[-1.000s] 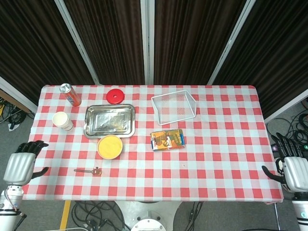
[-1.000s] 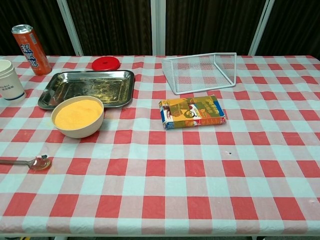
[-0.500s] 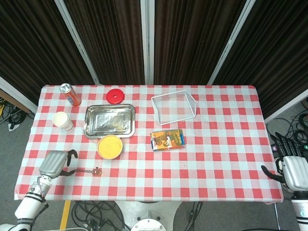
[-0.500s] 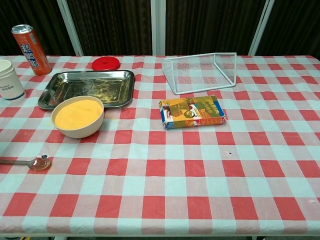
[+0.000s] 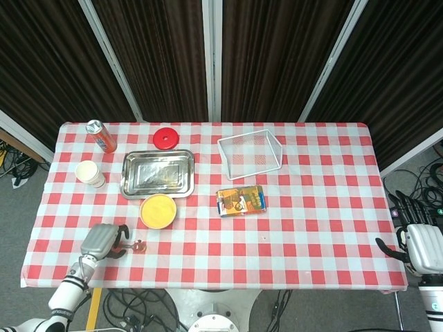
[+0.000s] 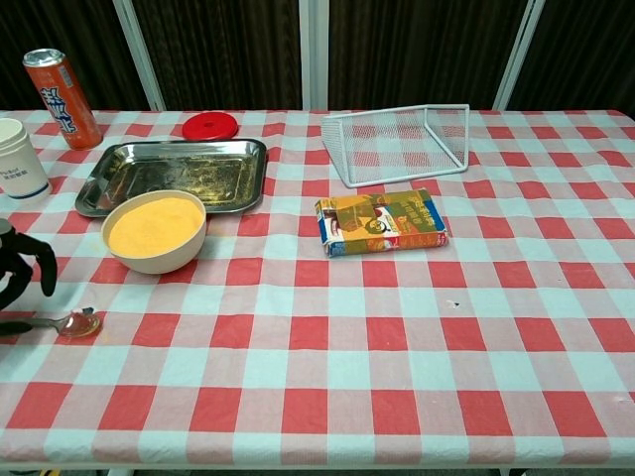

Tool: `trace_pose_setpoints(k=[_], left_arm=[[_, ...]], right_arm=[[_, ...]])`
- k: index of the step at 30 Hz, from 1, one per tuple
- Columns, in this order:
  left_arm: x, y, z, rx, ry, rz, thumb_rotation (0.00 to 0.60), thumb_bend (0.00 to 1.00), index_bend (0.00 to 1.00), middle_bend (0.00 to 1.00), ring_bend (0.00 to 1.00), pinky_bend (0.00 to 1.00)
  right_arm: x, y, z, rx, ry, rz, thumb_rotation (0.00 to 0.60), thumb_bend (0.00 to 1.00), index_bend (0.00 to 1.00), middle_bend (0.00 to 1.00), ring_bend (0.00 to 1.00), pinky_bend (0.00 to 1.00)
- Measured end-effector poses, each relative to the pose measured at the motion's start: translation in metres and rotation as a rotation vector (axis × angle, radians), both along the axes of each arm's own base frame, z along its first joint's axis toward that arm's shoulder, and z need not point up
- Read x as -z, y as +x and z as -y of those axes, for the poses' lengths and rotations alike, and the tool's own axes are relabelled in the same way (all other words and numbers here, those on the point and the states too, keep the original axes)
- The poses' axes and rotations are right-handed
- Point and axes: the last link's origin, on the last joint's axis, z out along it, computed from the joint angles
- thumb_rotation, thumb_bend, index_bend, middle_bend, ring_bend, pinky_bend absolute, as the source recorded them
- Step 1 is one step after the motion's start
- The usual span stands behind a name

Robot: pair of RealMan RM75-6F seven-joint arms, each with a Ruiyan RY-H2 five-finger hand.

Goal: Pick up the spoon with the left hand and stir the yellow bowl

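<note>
The spoon (image 6: 62,322) lies flat on the checked cloth near the table's front left, its bowl end (image 5: 140,246) pointing right. The yellow bowl (image 5: 158,211) of yellow powder (image 6: 156,226) stands just behind it. My left hand (image 5: 104,241) hovers over the spoon's handle with its dark fingers (image 6: 28,260) curled downward and apart; nothing is held. My right hand (image 5: 421,243) hangs off the table's right front corner, fingers spread, holding nothing.
Behind the bowl sits a metal tray (image 5: 158,173). A paper cup (image 5: 90,173), an orange can (image 5: 101,135) and a red lid (image 5: 166,137) stand at the back left. A white wire basket (image 5: 250,153) and a snack box (image 5: 241,200) occupy the middle.
My left hand has moved right and forward from beside the table's left edge to above the spoon's handle, now entering the chest view. The right hand has stayed put.
</note>
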Motion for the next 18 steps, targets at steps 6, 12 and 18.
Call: trace_pose_setpoints(k=[6, 12, 18], left_arm=[[0.005, -0.007, 0.004, -0.027, 0.0, -0.022, 0.6, 0.29, 0.57, 0.84, 0.84, 0.91], [0.008, -0.012, 0.004, -0.057, -0.004, -0.012, 0.6, 0.34, 0.57, 0.85, 0.85, 0.91], [0.009, -0.013, 0.002, -0.069, -0.009, -0.006, 0.6, 0.35, 0.57, 0.85, 0.85, 0.91]], right_arm=[[0.001, -0.001, 0.001, 0.001, 0.005, 0.002, 0.6, 0.16, 0.0, 0.0, 0.0, 0.0], [0.001, -0.001, 0.001, 0.001, 0.004, 0.002, 0.6, 0.16, 0.0, 0.0, 0.0, 0.0], [0.001, -0.001, 0.001, 0.005, 0.005, 0.002, 0.6, 0.16, 0.0, 0.0, 0.0, 0.0]])
